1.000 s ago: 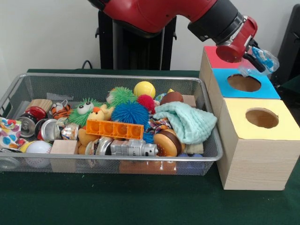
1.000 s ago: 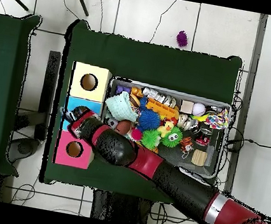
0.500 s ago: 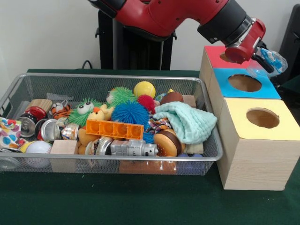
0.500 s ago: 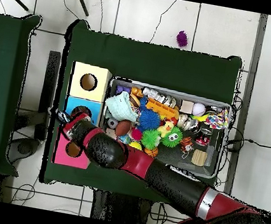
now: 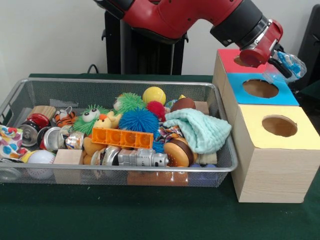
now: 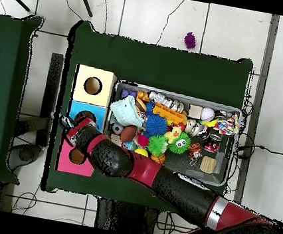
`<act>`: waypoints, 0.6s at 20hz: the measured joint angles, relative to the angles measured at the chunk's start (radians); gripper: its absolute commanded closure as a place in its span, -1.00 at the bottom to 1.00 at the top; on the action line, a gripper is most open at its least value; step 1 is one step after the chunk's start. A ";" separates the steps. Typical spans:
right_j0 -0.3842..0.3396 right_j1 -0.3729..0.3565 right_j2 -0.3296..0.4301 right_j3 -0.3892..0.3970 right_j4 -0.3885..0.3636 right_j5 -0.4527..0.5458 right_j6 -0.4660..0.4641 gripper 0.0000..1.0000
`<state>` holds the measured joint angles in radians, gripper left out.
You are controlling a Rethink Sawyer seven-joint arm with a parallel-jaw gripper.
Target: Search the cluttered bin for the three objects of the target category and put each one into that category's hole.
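Gripper [image 5: 281, 64] carrying a crinkled blue-and-clear wrapper [image 5: 290, 62] past the far edge of the boxes

The jaws look closed on the wrapper, held high beside the blue-topped box [image 5: 262, 89], probably to line it up with a hole; the wire bin [image 5: 30, 90] of clutter sits right beside the boxes on the counter [image 5: 125, 215].

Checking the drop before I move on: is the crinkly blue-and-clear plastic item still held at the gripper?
Yes: in the front view the crinkly blue-and-clear plastic item sits at the gripper, beside the blue-topped box's hole.
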<state>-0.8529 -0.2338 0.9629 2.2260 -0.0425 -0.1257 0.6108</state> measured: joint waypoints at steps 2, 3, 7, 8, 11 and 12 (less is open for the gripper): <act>-0.010 0.000 0.000 0.000 -0.006 0.000 0.000 1.00; -0.022 0.000 0.000 0.000 -0.013 0.000 0.000 1.00; -0.048 0.000 0.000 0.000 -0.027 0.000 0.000 1.00; -0.054 0.000 0.000 0.000 -0.030 0.000 0.000 1.00; -0.078 0.000 0.000 0.000 -0.043 0.000 0.000 1.00; -0.082 0.000 0.000 0.000 -0.046 0.000 0.000 1.00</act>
<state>-0.9352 -0.2338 0.9629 2.2257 -0.0881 -0.1257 0.6108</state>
